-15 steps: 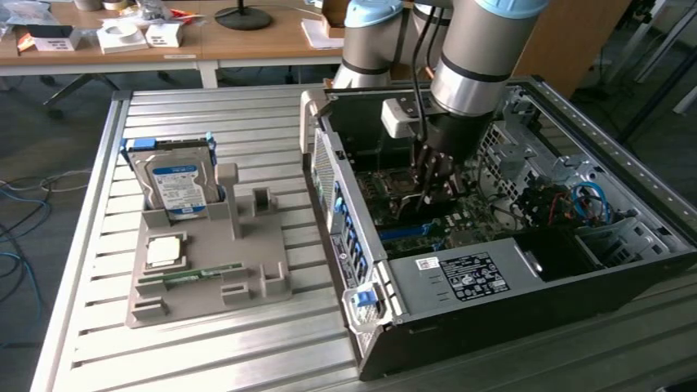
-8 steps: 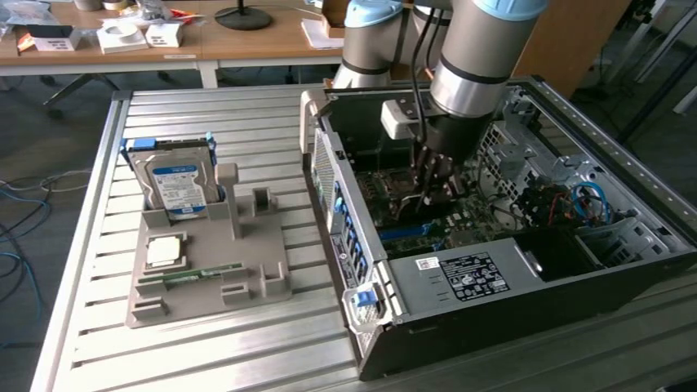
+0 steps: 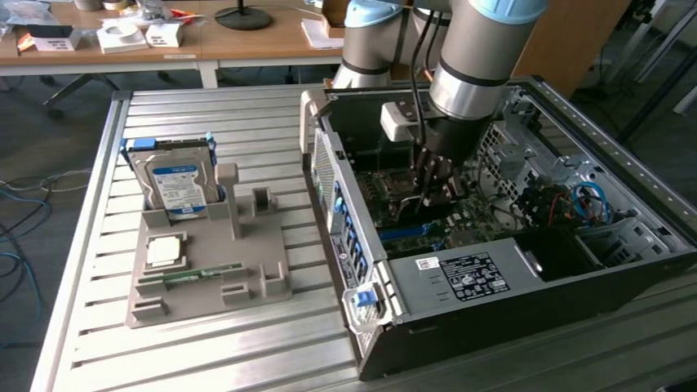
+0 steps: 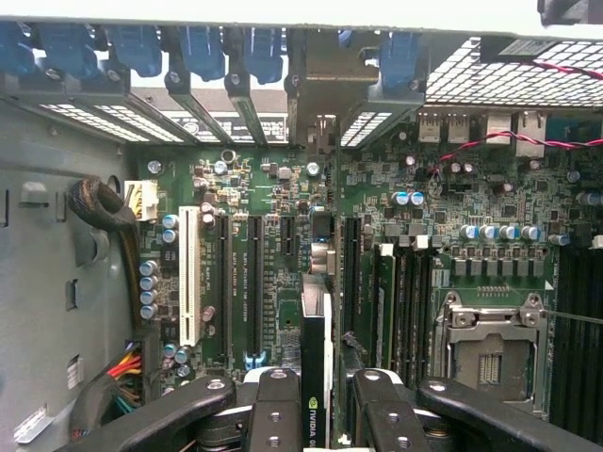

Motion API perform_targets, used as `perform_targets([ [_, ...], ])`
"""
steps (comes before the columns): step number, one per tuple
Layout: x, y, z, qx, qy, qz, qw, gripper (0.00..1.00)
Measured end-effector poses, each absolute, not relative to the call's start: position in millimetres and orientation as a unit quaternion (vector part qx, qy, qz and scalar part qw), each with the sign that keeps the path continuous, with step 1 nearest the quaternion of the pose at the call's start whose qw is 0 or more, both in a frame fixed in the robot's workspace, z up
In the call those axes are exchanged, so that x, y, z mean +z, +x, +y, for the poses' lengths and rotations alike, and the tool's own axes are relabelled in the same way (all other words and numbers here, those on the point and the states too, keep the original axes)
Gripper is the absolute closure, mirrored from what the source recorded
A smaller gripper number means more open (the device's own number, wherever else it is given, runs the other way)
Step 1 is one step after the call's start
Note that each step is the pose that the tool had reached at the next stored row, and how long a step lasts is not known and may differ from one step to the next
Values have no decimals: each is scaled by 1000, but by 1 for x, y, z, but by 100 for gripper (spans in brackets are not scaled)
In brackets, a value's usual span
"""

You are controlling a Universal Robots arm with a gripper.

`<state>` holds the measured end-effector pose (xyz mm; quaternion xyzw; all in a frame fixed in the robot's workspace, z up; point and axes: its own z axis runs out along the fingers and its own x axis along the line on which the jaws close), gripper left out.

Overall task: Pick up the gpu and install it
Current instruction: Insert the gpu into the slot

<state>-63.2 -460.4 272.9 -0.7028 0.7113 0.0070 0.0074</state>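
Claw clenched on the thin dark-green, black-coolered gpu card, hanging at its six o'clock, long axis parallel to black motherboard slots.

**Room light:** bright, even and diffuse, falling from overhead.
**Counter**: ribbed metal with pale streaks of glare along the slats.
**Floor, exterior view's left:** darker.
**Case**: dim inside, with the arm shading the board. The arm's steel collar carries a soft sheen.
**Wrist view:** the case rim past the slot covers is blown out white. The motherboard is lit flat.
**Tool**, pinching the gpu: black, with small glints on its screws.
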Motion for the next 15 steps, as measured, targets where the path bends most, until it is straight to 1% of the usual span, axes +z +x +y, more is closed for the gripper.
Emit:
perform_targets([
  [15, 269, -64, -460, 7, -703, 711, 7, 74],
])
